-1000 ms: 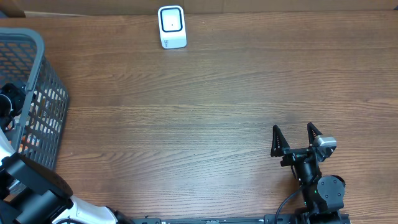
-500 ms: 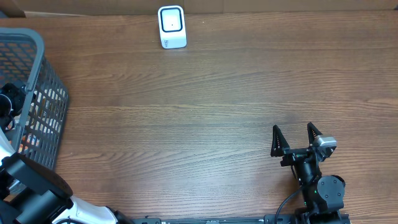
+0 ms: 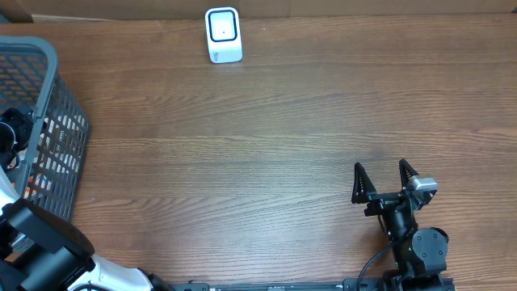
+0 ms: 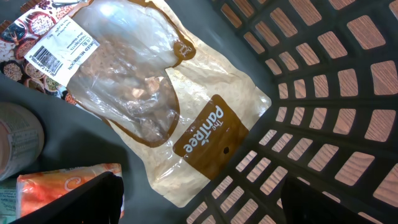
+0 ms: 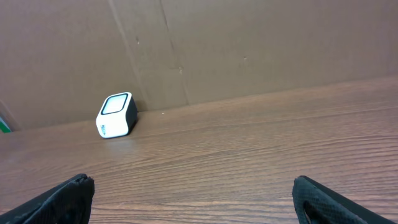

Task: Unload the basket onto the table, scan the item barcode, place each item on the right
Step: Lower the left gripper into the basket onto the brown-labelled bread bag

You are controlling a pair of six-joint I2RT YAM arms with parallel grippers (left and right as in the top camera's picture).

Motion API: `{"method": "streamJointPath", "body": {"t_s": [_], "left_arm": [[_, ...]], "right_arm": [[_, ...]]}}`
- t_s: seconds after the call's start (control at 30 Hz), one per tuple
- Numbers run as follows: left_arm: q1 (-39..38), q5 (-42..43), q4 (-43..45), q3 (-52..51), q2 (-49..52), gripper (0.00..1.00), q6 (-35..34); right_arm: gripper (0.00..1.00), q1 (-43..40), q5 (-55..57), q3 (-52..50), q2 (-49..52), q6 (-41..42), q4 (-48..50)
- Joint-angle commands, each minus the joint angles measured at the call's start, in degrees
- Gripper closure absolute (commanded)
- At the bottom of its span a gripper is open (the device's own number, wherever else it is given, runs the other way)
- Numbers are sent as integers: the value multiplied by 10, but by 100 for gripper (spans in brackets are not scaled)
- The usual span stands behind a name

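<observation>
The task is at its very start, by my judgement: nothing has been lifted and nothing has met the reader. The left claw point(image 4: 194, 210) hangs spread wide and empty inside the grey plastic lattice basket point(image 3: 50, 121) at the left edge of the overhead view. It is directly above a tan and clear plastic food bag point(image 4: 158, 118), which fills the middle of the left wrist view. The bag lies flat on the basket floor, its white barcode label point(image 4: 57, 51) facing up in the upper left of that frame. An orange packet point(image 4: 59, 180) sits at the lower left, just beside one claw finger.

The small white box-shaped scanner point(image 3: 224, 35) stands at the top centre of the overhead frame on the brown wooden surface point(image 3: 266, 137), well apart from the basket. The right claw point(image 3: 381, 179) rests wide and empty at the lower right.

Left to do: close on the bag, carry it out, and turn its label toward the scanner window.
</observation>
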Motion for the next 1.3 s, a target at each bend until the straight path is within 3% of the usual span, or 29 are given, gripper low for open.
{"method": "streamJointPath", "body": {"t_s": [0.0,1.27], "left_arm": [[-5,7,-4,-5,5,14,7],[-5,5,-9,-5,5,14,13]], "right_arm": [[0,-2,0,-6,-6,0,4],[0,-2,0,-6,-6,0,4]]}}
